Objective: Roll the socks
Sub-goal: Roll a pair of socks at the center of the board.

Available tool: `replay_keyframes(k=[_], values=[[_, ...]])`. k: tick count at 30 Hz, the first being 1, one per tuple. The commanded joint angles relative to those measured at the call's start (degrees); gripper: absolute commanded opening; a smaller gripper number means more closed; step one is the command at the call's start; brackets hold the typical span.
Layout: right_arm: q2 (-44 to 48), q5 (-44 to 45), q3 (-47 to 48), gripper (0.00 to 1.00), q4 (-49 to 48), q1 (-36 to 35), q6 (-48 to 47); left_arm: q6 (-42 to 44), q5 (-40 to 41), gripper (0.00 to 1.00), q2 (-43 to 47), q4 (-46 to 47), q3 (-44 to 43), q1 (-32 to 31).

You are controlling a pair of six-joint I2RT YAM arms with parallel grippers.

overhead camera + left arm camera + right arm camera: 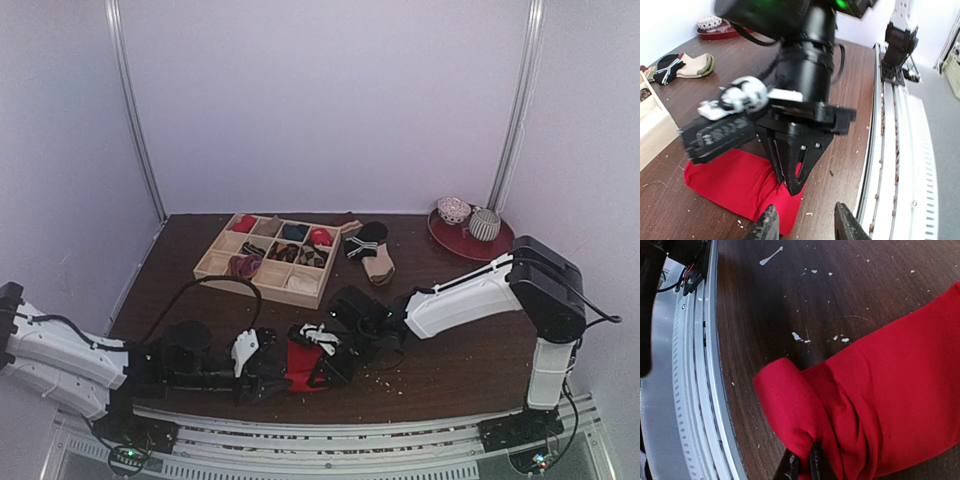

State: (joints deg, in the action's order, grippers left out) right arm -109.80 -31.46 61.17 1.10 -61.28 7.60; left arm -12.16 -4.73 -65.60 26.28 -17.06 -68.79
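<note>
At table [790, 290] near edge | red sock [880, 390] fold pinched between right fingers [790, 467]

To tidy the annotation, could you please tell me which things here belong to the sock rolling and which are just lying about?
In the job: red sock; right tool, shut on its folded end; left tool, open at its corner.
Lying about: wooden compartment box; striped sock; tan sock; red plate.
</note>
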Motion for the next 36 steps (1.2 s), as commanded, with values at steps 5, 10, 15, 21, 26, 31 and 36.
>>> replay_keyframes(k=[5,10,15,21,26,31,36], values=[[-7.78,-12.25,2.53,0.07,18.79,2.00,2.96,7.17,-0.25,0.37,-14.00,8.98,-0.69,-1.58],[-9.41,-13.11,3.02,0.07,19.78,3.69,2.29,8.31,-1.64,0.37,-17.83,10.21,-2.09,-1.69],[-10.48,-12.71,3.92,0.07,20.87,3.97,1.10,7.83,-1.12,0.37,-22.49,11.58,-3.73,-1.69],[-9.37,-12.37,3.28,0.10,20.02,3.98,0.59,5.90,-1.91,0.15,-27.26,11.05,-5.59,-1.61],[-4.09,-8.34,2.12,0.30,18.42,4.00,-0.77,1.03,-2.08,0.00,-29.60,8.84,-4.93,-1.52],[7.74,-3.08,-2.73,0.33,9.00,4.04,-0.31,-6.51,-4.64,0.00,-29.08,1.16,-5.34,-0.43],[24.21,9.14,-17.54,0.45,-12.83,1.17,-7.95,-11.49,-12.13,0.00,-28.08,-9.15,-8.71,1.62]])
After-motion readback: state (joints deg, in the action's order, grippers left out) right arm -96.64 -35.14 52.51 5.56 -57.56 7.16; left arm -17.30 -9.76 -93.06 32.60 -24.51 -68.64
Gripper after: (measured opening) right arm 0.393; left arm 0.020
